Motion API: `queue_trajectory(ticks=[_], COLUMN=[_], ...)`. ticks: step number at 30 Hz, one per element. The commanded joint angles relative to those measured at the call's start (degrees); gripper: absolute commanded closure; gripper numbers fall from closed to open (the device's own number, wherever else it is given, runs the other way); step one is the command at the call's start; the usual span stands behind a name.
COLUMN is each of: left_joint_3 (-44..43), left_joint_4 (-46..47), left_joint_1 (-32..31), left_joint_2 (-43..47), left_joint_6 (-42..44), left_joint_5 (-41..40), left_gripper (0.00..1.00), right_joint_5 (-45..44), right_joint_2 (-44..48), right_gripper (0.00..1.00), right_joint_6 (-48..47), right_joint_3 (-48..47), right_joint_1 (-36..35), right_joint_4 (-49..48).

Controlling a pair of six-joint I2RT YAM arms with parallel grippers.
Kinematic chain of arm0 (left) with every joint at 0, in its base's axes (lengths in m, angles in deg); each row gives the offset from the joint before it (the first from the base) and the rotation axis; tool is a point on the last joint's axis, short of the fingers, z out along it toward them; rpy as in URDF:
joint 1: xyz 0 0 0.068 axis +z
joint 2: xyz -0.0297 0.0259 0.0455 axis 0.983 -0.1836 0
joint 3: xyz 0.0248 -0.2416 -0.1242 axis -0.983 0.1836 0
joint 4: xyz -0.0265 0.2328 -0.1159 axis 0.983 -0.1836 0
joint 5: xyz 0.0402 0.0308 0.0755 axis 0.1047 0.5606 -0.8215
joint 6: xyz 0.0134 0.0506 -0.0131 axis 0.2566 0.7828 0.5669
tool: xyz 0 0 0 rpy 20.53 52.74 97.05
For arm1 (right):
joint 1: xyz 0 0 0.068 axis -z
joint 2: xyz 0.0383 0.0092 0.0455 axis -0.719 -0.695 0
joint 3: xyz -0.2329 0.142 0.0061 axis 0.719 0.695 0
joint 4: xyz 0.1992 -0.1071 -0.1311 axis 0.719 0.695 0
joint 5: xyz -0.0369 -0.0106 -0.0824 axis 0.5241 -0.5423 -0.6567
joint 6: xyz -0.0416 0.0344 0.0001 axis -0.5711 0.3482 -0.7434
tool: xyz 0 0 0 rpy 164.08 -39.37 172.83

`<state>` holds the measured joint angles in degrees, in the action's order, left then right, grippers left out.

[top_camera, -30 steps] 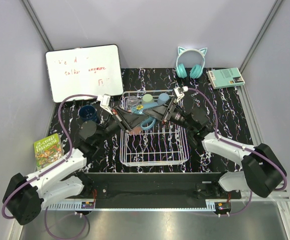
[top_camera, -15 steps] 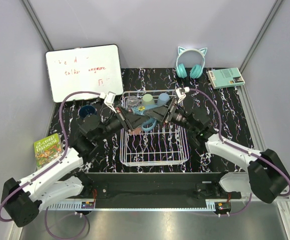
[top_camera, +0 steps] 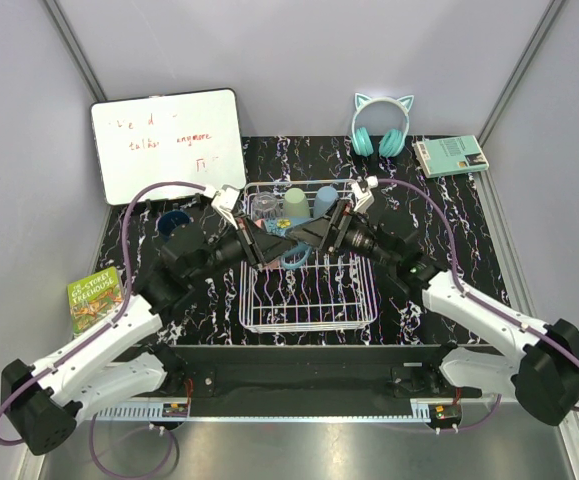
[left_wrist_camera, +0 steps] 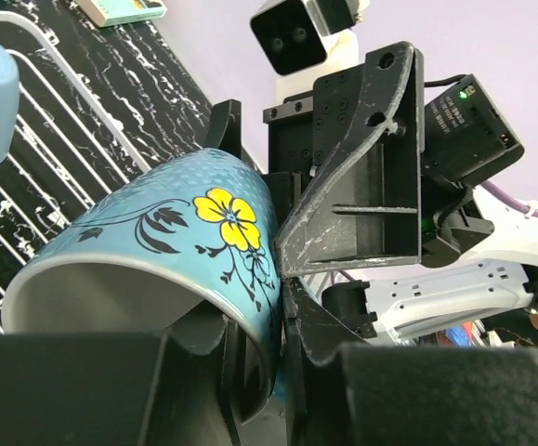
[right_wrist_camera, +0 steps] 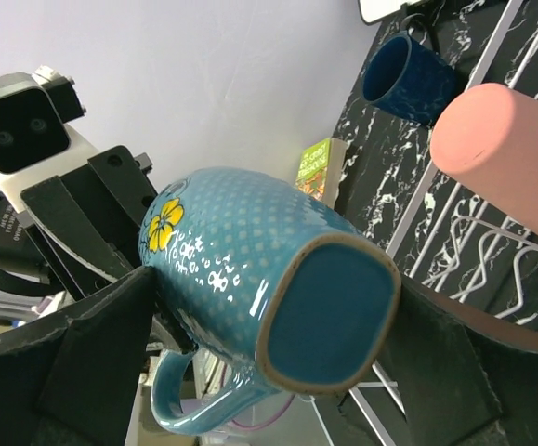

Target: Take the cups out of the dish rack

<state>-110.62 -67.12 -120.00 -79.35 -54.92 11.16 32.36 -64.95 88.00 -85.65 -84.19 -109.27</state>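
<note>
Teal mug [top_camera: 291, 248] is up off the dish rack [top_camera: 309, 310], between both pincers: left gripper [left_wrist_camera: 255, 362] nipped narrow on its rim wall, right gripper [right_wrist_camera: 269, 358] open around the body near the base (looks like a handover, my read). Done: 1, the navy mug [top_camera: 174, 222], on the table well off to the left pincer's left. Left to do: 4 in the rack, with the salmon tumbler [right_wrist_camera: 505, 158] just under the left pincer and the clear glass [top_camera: 263, 208], green tumbler [top_camera: 295, 205] and blue tumbler [top_camera: 325, 199] just beyond both pincers.

White arm links [top_camera: 109, 340], black joints [top_camera: 31, 410], purple cables [top_camera: 169, 185], scuffed black gripper fingers [left_wrist_camera: 352, 186].
</note>
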Motion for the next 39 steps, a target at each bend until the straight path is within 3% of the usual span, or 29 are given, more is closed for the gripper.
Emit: queue_trajectory(ticks=[1, 9, 13, 18, 20, 24, 27, 30, 39], left_joint_3=[-3.66, -7.52, -10.51, -19.03, -20.7, -24.91, -29.56, -31.16, -43.81], left_joint_4=[-4.29, -8.69, -15.51, -31.58, -33.81, -42.05, -49.17, -50.52, -51.49], left_joint_1=[0.94, 0.94, 1.03, 1.03, 1.9, 7.6, 17.77, 24.12, 25.81], left_joint_2=[2.77, 6.11, 6.11, 2.69, 1.19, -1.97, -9.33, -14.34, -33.58], left_joint_6=[3.95, 6.06, 8.77, 14.31, 17.92, 20.04, 20.56, 21.79, 21.97], left_joint_5=[-5.7, -8.41, -11.49, -24.99, -30.01, -33.29, -32.42, -30.05, -26.35], left_gripper=[1.0, 1.0, 1.0, 1.0, 1.0, 1.0, 1.0, 1.0, 1.0], right_joint_5=[-12.96, -20.36, -24.04, -28.88, -29.94, -31.88, -33.11, -32.94, -31.18], right_joint_2=[4.58, 6.34, 6.78, 7.31, 7.39, 7.83, 8.1, 8.01, 7.22], right_gripper=[0.0, 0.0, 0.0, 0.0, 0.0, 0.0, 0.0, 0.0, 0.0], right_joint_6=[-9.24, -14.44, -16.28, -18.22, -18.75, -19.8, -20.07, -20.16, -19.28], right_joint_3=[-4.93, -7.31, -8.27, -9.59, -9.94, -10.3, -10.47, -10.47, -9.77], right_joint_1=[0.51, 0.42, 0.51, 0.42, 0.51, 0.51, 0.51, 0.42, 0.42], right_joint_4=[8.86, 18.45, 22.75, 28.55, 31.1, 33.39, 35.41, 35.94, 36.21])
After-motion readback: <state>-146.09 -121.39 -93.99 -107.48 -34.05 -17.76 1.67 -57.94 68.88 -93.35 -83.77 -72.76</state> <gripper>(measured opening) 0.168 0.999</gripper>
